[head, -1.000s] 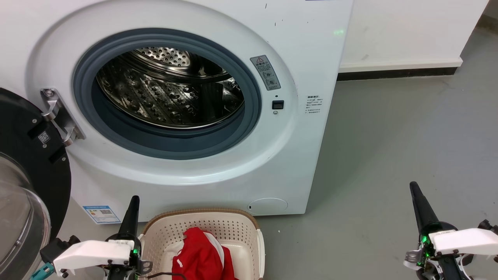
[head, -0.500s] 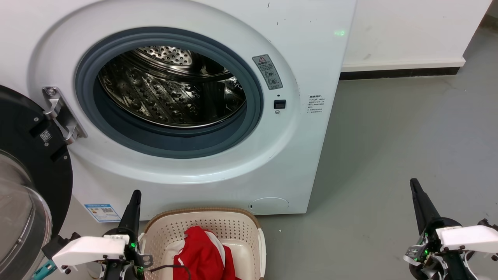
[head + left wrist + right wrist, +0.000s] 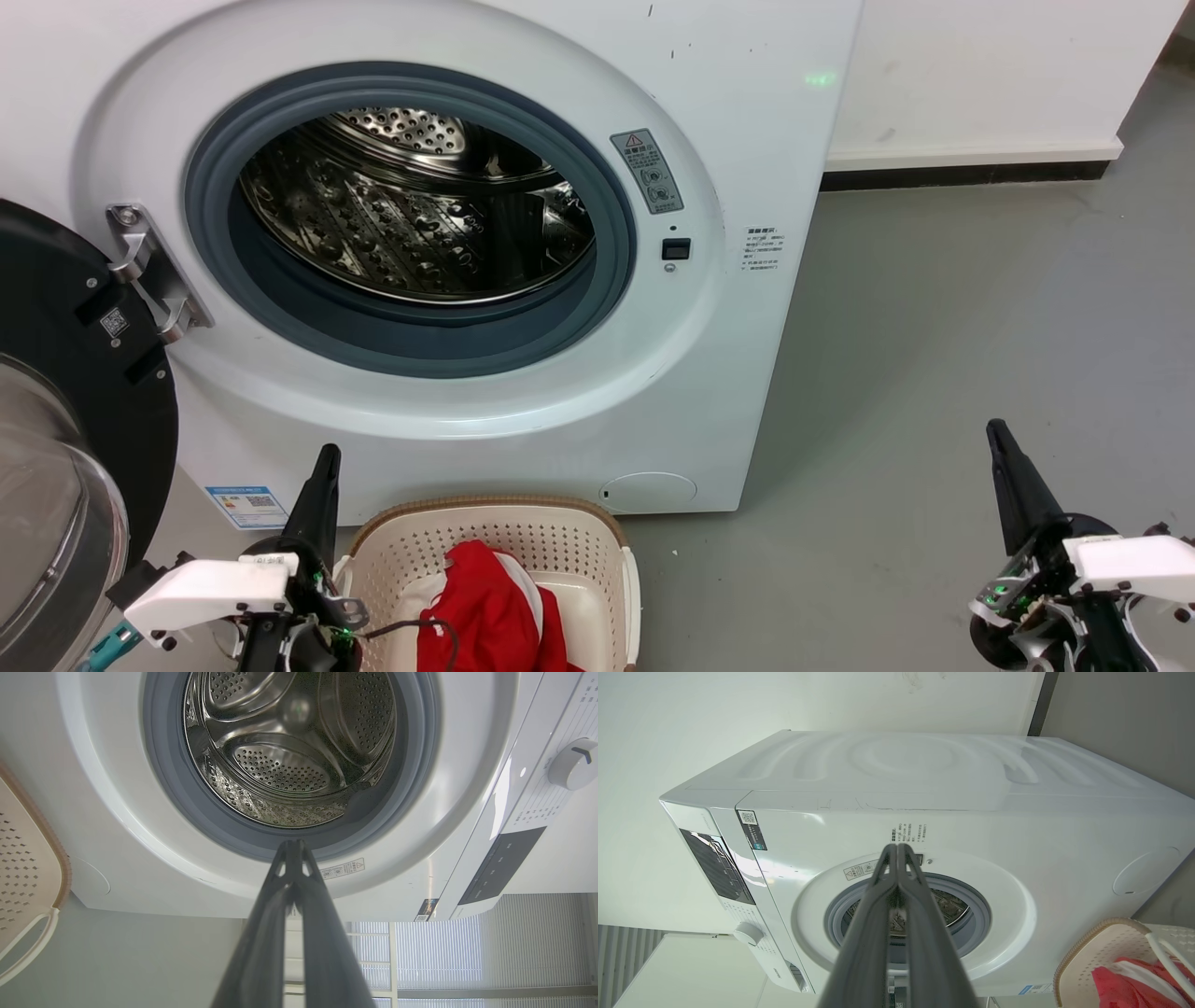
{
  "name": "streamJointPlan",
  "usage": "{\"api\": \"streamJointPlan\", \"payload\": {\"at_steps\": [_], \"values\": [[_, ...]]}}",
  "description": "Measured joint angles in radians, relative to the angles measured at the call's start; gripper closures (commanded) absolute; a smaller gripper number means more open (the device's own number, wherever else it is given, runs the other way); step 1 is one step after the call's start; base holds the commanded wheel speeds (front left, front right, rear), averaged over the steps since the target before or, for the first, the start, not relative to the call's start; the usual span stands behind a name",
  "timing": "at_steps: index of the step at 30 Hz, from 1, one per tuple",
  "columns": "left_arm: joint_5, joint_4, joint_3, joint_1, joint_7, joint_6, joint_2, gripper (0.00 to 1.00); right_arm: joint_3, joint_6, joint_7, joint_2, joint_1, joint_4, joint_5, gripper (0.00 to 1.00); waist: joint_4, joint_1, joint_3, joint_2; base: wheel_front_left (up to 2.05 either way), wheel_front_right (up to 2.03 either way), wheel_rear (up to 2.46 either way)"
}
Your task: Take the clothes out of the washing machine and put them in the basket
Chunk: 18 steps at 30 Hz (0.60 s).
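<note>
Head camera: clothes (image 3: 490, 607) lie in the basket (image 3: 485, 504) before the washing machine (image 3: 747, 392), drum (image 3: 411, 224) looking bare. Left wrist: my left gripper (image 3: 293, 845) pinched together, empty. Right wrist: right gripper (image 3: 896, 847) likewise. I judge unloading done; next, confirm the drum.

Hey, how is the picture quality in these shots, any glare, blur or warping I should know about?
Head view: sharp and evenly lit, bright reflections in the drum, a faint green spot on the washing machine. Left wrist view: the wide-angle lens bows the machine's front edges. Right wrist view: glare on the control panel.
</note>
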<state>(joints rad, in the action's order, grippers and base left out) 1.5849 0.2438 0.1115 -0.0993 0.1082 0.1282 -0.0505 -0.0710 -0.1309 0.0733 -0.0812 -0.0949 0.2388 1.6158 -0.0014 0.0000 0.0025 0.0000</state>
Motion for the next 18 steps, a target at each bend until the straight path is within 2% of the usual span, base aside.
{"api": "streamJointPlan", "payload": {"at_steps": [18], "values": [[0.028,0.003,0.001,-0.008,0.007,0.001,0.000,1.00,-0.009,0.000,0.015,0.005,-0.005,0.003,0.027,1.00,0.001,0.0000,0.001,0.0000,0.00,0.00,0.00]]}}
